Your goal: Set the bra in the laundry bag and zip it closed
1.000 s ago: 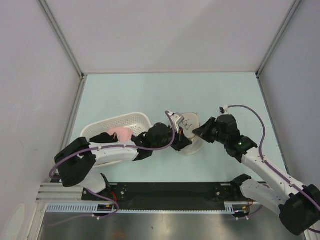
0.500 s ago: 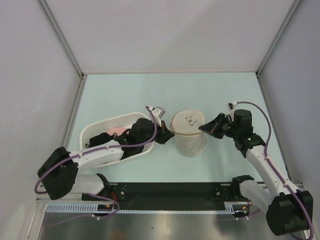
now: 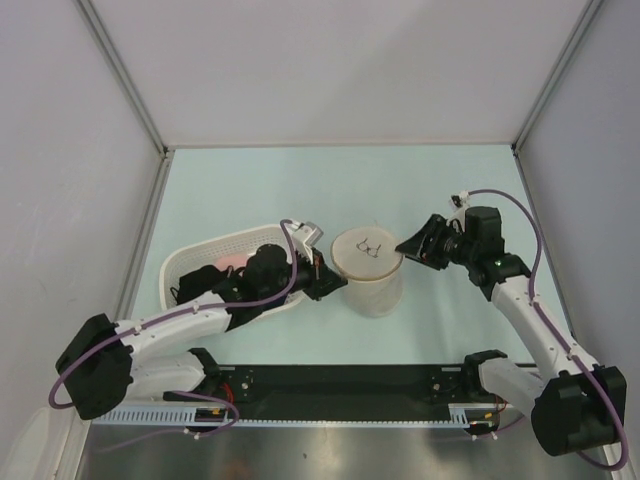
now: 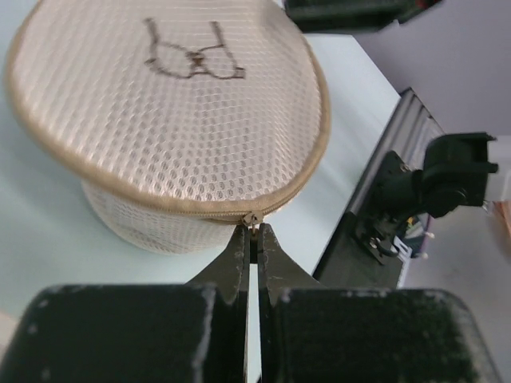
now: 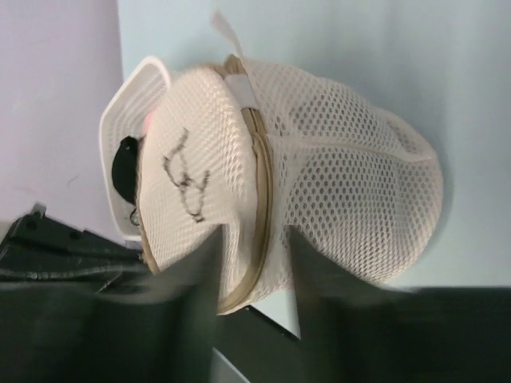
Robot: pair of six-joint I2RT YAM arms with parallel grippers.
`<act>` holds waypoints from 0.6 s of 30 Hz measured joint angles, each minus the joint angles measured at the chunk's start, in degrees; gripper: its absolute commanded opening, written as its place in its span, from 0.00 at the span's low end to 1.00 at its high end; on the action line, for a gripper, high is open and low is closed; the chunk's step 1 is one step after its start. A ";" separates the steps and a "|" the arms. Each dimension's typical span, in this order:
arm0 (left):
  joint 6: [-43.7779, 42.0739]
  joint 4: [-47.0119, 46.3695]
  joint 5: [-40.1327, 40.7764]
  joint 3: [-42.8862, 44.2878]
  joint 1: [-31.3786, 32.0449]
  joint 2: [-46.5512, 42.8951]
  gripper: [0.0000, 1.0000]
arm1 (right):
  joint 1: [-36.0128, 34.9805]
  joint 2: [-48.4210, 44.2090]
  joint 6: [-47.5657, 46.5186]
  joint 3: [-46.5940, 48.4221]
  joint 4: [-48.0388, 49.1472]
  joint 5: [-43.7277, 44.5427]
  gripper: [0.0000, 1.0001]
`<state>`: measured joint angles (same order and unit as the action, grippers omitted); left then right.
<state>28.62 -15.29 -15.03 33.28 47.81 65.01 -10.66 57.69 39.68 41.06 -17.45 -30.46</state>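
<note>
Laundry bag (image 3: 372,268): soft, light mesh, likely to crumple | left pincer (image 4: 252,239) clamped on zip pull (image 4: 252,219), the surest hold | right pincer (image 3: 408,247) spread apart beside it

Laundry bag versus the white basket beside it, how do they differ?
The laundry bag is round, cream mesh, lidded; the white basket is oblong and open-topped. A pink garment shows in the basket; the bag's contents cannot be seen. Both have perforated walls.
</note>
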 measured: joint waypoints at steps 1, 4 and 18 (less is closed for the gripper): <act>0.74 -0.76 -0.22 -0.52 0.76 0.00 0.00 | -0.20 0.63 -0.74 0.96 -0.48 1.18 0.63; 3.43 -3.96 -0.35 -2.27 2.75 0.42 0.00 | -1.79 3.37 -2.71 4.28 -2.82 5.20 0.79; 7.41 -10.36 -0.22 -3.26 4.94 4.92 0.00 | -18.78 -18.45 6.64 -6.23 -13.49 26.53 1.00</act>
<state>36.03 -25.65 -15.25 30.02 52.75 69.93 -29.43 39.24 46.33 34.83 -30.94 -3.92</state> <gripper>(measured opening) 0.019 0.994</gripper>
